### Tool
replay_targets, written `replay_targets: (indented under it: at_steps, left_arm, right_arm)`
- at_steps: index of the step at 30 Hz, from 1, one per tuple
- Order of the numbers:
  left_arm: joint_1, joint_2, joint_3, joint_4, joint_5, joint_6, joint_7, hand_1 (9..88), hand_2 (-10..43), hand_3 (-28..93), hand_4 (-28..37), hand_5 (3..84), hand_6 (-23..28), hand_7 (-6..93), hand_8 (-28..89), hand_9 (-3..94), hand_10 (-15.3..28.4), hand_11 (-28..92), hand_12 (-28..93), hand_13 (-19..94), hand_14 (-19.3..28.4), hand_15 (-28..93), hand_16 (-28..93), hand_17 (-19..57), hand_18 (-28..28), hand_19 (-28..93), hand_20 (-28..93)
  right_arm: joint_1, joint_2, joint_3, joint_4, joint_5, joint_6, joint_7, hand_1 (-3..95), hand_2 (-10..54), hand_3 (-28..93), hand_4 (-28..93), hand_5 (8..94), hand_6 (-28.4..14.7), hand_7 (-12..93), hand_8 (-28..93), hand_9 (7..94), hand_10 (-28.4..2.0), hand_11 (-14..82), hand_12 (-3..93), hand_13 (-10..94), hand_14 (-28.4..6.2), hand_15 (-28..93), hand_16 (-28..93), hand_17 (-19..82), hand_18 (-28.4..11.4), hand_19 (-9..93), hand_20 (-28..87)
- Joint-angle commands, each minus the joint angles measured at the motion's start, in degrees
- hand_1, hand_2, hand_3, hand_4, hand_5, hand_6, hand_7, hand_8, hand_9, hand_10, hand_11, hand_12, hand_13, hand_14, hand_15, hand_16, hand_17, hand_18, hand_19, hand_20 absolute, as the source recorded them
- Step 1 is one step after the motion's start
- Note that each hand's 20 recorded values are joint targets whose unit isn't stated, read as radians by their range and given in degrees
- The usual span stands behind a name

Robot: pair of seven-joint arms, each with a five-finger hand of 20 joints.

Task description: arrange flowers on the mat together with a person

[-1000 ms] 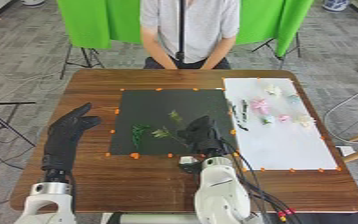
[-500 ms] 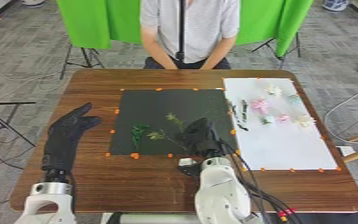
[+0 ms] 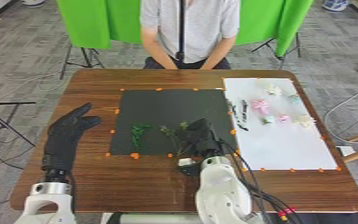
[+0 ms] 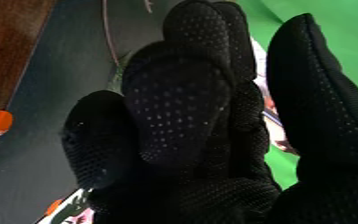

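In the head view my right hand (image 3: 198,136) is over the black mat's (image 3: 158,102) near right part, curled round a pale green sprig (image 3: 167,130) whose tips point away from me. A dark green leafy sprig (image 3: 138,135) lies at the mat's left. My left hand (image 3: 66,131) stays open over the table left of the mat. From the right wrist view, my right hand (image 4: 180,105) has bent fingers, with a thin brown stem (image 4: 110,35) beyond them; the grip itself is hidden.
A white sheet (image 3: 286,147) on the right holds dark stems (image 3: 238,114), a pink flower (image 3: 260,106), a white flower (image 3: 273,90) and several other small blooms. A person sits at the far edge, hands low. Orange tabs line both mats; cables run beside my right forearm.
The pale green sprig has turned with my right hand, its tips drawing closer together and shifting toward the right. My left hand and the leafy sprig have stayed still.
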Motion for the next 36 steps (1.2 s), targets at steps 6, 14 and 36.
replay_targets:
  at_steps: [6,14,36]
  left_arm:
    - [0.5,-0.17,-0.06,-0.05,-0.19,0.37,-0.71,25.8,-6.9,66,-16.5,49.4,3.1,12.9,-5,53.8,15.7,24,17,42,18.3,25,3,10.6,13.1,9,21]
    - [0.6,-0.43,-0.11,-0.02,-0.25,0.16,-0.82,25.8,-6.8,66,-16.6,49.4,3.1,12.9,-5,53.8,15.7,24,17,42,18.4,25,3,10.6,13.1,9,21]
    - [0.1,0.14,0.20,0.22,-0.59,0.51,-0.94,25.7,-6.8,66,-16.7,49.4,3.2,12.9,-5,53.9,15.8,24,17,42,18.4,25,3,10.6,13.1,9,21]
  right_arm:
    - [-1.4,0.1,0.6,-0.4,-3.2,-0.5,-2.8,43.2,-9.5,59,-15,82.6,-3.5,29,1,93.7,-10.9,33.1,14.1,94,-1.0,56,10,75,-7.9,84,25]
    - [-3.3,0.8,2.5,-1.5,-10.5,-4.6,-3.0,36.9,-9.5,62,-14,83.7,-2.8,30,-11,93.7,-11.0,34.1,14.0,94,-1.5,57,10,74,-8.3,84,27]
    - [0.0,0.2,1.1,-1.1,-10.1,-14.2,-1.9,29.4,-4.1,61,-12,83.8,-3.8,24,-9,93.7,-13.0,28.2,14.6,94,-2.9,52,11,73,-8.9,85,22]
